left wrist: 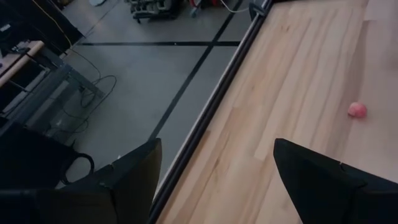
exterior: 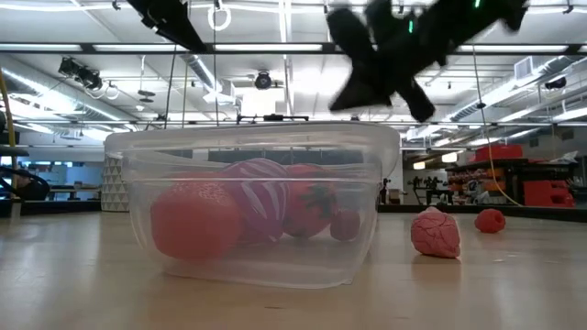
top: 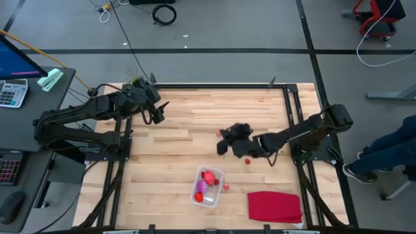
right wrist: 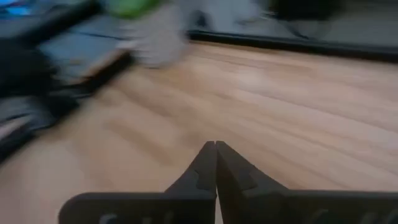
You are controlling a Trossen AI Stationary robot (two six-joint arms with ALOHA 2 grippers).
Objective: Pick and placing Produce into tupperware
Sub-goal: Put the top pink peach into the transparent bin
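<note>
Right gripper (right wrist: 215, 149), jaws pinched empty; the light, rigid, roll-prone berry (top: 247, 161) at its five o'clock wants a grip across its middle.

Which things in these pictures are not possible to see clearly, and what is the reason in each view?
- High view: how many pieces lie in the tupperware; too small to count.
- Low view: the produce behind the front pieces is hidden, and the clear wall blurs it.
- Right wrist view: the right gripper is shut on nothing visible; the green thing beyond is blurred.
- Left wrist view: the kind of the small pink piece; too small.
</note>
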